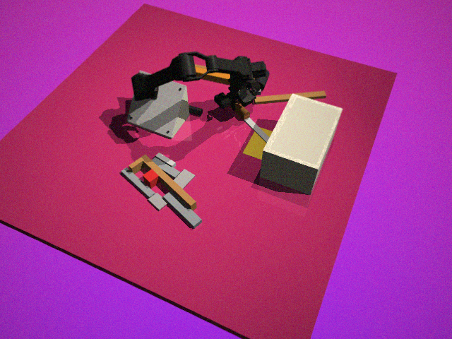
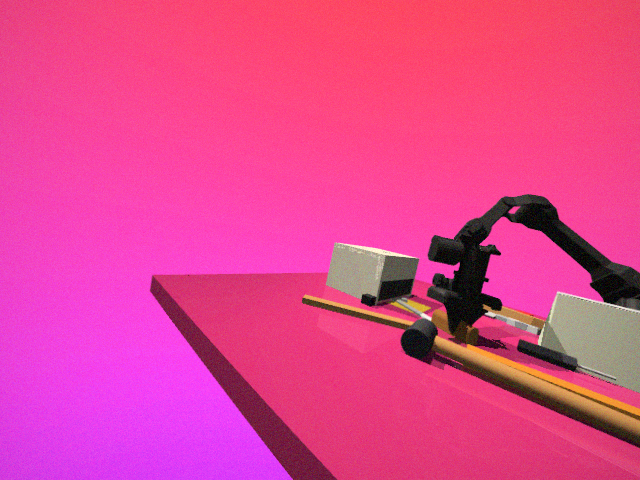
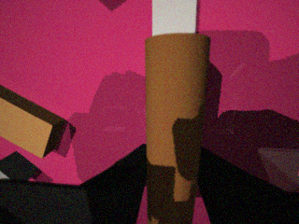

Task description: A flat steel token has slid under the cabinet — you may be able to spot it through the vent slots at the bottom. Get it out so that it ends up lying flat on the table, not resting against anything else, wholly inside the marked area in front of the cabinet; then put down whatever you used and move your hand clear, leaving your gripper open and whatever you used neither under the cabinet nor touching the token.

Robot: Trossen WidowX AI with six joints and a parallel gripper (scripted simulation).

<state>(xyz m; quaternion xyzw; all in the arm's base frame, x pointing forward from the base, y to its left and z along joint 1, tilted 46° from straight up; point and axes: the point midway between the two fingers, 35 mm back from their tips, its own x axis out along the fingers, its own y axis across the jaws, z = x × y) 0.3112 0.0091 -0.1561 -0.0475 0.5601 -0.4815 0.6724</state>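
The white cabinet [image 1: 303, 131] [image 2: 356, 271] stands with a dark opening low in its front. The yellow marked area [image 1: 251, 147] [image 2: 419, 306] lies before it. My gripper [image 1: 238, 103] [image 2: 456, 329] [image 3: 170, 150] is shut on the brown handle [image 1: 242, 111] [image 3: 175, 89] of a flat-bladed tool, low over the table on the robot's side of the marked area. The tool's pale blade [image 1: 256, 129] [image 2: 413, 307] [image 3: 174, 18] crosses the marked area towards the cabinet; its far end is hidden in the top view. The token cannot be made out in any view.
A wooden stick [image 1: 292, 97] [image 2: 356, 312] lies beside the cabinet, near a small black block [image 2: 368, 299]. A mallet [image 2: 419, 338], an orange bar [image 1: 215, 75] and a black-handled tool [image 1: 195, 110] [image 2: 546, 354] lie nearer the arm. Grey and wooden bars surround a red cube [image 1: 151, 178].
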